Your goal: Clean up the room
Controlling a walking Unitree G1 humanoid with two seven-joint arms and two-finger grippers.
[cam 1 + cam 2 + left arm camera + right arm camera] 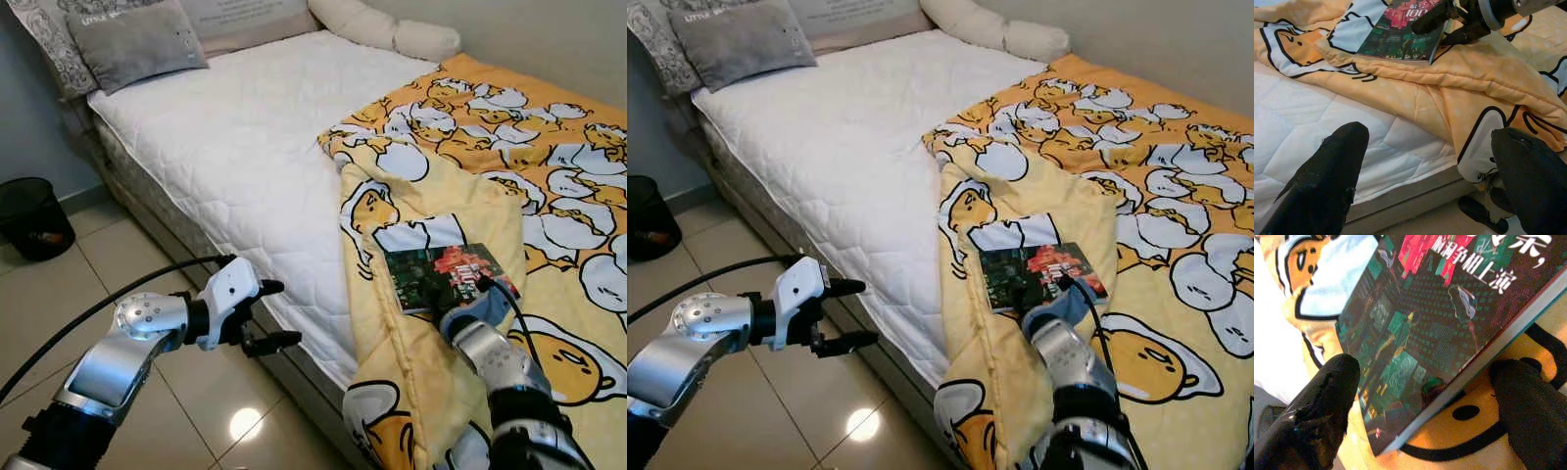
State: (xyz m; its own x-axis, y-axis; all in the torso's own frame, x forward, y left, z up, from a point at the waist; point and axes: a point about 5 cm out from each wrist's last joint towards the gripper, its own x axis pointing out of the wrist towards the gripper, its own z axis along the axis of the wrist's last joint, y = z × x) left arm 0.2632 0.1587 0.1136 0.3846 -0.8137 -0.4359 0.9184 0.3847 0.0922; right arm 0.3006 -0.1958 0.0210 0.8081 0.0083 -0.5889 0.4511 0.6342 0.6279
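Observation:
A dark book (446,274) with red and green cover art lies flat on the yellow duck-print blanket (549,176) near the bed's side edge. My right gripper (468,294) is open at the book's near corner. In the right wrist view one finger (1327,396) rests over the cover (1449,308) and the other (1528,406) sits on the blanket beside its edge. My left gripper (284,313) is open and holds nothing, hovering above the floor beside the mattress (245,147).
Grey and patterned pillows (137,39) and a cream bolster (392,29) lie at the bed's head. A black mesh bin (34,217) stands on the tiled floor at the left. A black slipper (1481,218) lies on the floor by the bed base.

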